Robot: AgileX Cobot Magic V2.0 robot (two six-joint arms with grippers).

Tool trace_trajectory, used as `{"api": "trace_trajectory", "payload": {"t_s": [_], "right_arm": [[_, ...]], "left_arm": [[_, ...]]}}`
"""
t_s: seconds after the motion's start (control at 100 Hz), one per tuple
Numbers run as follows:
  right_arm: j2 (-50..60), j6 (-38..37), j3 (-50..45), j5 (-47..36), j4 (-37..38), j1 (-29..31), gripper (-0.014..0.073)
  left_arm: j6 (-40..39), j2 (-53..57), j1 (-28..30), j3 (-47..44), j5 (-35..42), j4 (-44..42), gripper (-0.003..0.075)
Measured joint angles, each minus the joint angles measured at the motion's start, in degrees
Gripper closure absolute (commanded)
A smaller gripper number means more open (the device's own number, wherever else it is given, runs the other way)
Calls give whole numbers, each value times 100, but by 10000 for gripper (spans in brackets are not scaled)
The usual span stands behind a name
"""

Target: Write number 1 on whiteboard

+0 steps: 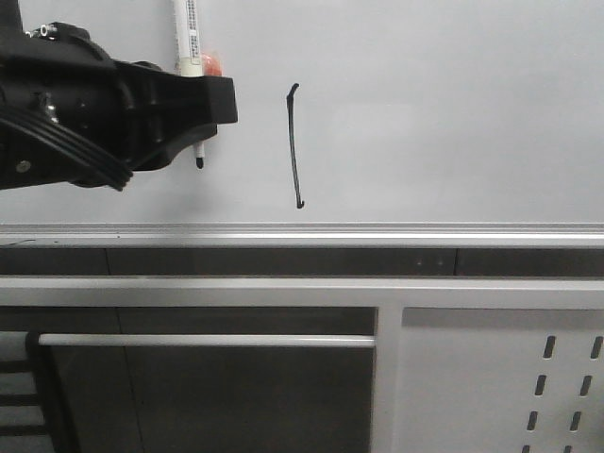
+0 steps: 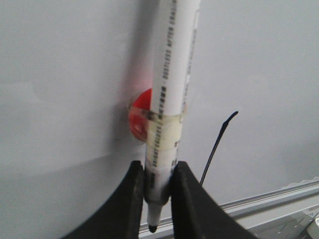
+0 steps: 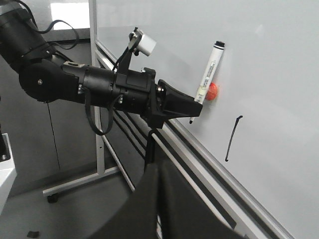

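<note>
The whiteboard (image 1: 453, 104) fills the upper front view. The number 1 (image 1: 294, 146) is a thin black, nearly vertical stroke on it, also seen in the left wrist view (image 2: 217, 144) and the right wrist view (image 3: 233, 139). My left gripper (image 1: 212, 109) is shut on a white marker (image 2: 167, 99) near its black tip, which points down, left of the stroke. I cannot tell whether the tip touches the board. A red round piece (image 2: 139, 112) is taped to the marker. My right gripper (image 3: 158, 167) is shut and empty, back from the board.
The board's silver frame edge (image 1: 377, 234) runs below the stroke. A white perforated panel (image 1: 566, 377) and a horizontal rail (image 1: 208, 340) lie under it. The left arm (image 3: 99, 84) reaches across toward the board. The stand's foot (image 3: 75, 184) rests on the floor.
</note>
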State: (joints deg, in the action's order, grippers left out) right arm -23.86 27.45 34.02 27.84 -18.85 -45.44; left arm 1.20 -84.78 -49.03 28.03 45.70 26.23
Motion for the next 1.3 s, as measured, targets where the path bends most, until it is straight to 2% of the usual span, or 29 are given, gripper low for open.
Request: {"api": "trace_trajectory", "payload": {"t_s": [0.3, 0.81, 0.91, 1.03, 1.1, 1.3], "right_arm": [[0, 0, 0, 0, 0, 0, 644], [0, 0, 0, 0, 0, 0, 644], [0, 0, 0, 0, 0, 0, 644], [0, 0, 0, 0, 0, 0, 644], [0, 0, 0, 0, 0, 0, 644], [0, 0, 0, 0, 0, 0, 644]], "left_arm": [[11, 0, 312, 26, -462, -102, 738], [20, 0, 348, 110, -634, -170, 734], [20, 0, 348, 110, -634, -184, 670], [20, 0, 361, 121, -634, -231, 522], [20, 0, 370, 132, -610, -231, 464], [20, 0, 382, 143, -590, -240, 433]]}}
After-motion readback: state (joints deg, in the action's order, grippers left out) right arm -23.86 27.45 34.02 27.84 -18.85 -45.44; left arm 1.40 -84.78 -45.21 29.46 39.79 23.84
